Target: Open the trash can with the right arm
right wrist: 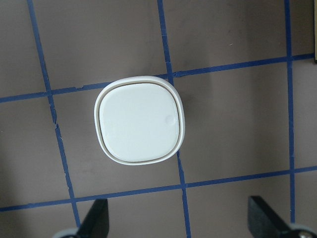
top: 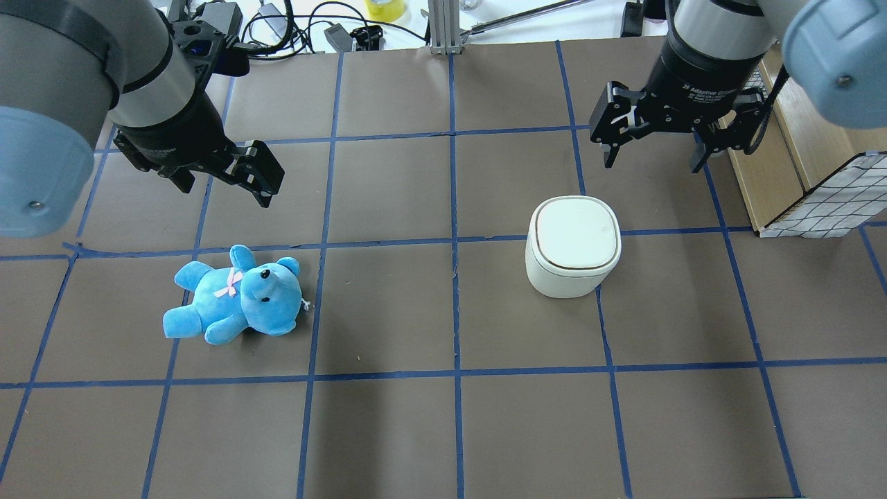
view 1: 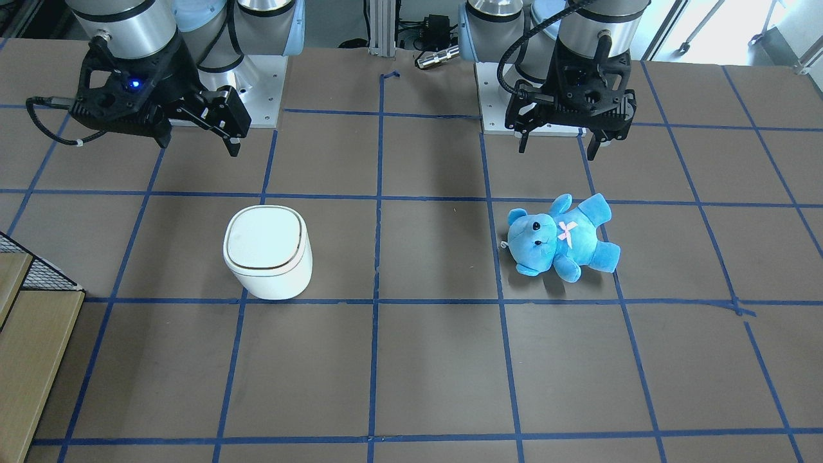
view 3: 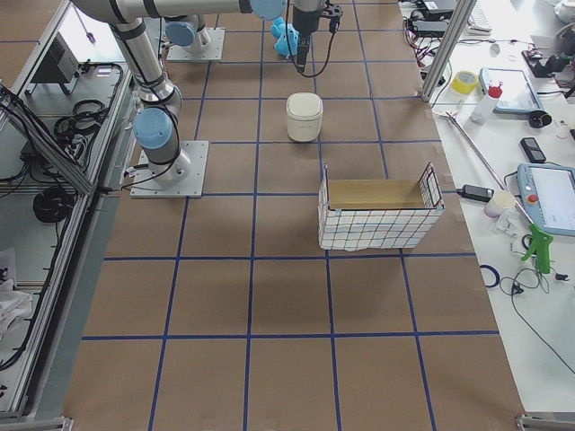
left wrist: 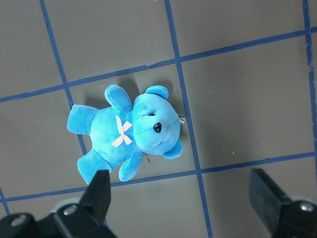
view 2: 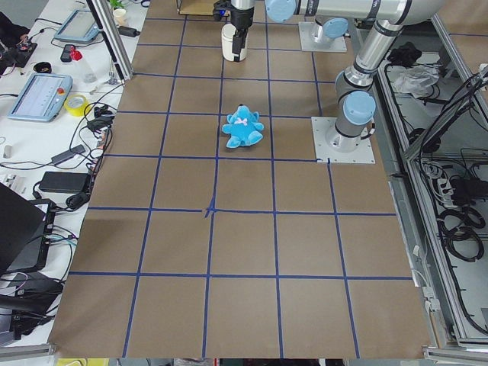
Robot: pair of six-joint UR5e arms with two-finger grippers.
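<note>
Distance and direction from the right gripper to the trash can are what the coming move turns on. The can stands upright on the table with its lid flat and shut. The gripper hangs well above it, jaws spread wide and holding nothing. The can is not straight under the fingers. In the overhead view it lies lower in the frame than the gripper and a little toward the table's middle. In the right wrist view it fills the centre, ahead of the two fingertips at the bottom edge.

The lid is a rounded square with no real long axis, so yaw probably matters little. A small round mark near the middle of one edge of the lid may be a press spot, though I cannot tell.

The right arm is plainly the nearer one. The left gripper, also spread wide and empty, hovers near the bear, well apart from the can.

My judgement is that the approach is not yet made. The gripper needs to travel across over the lid, then descend.
</note>
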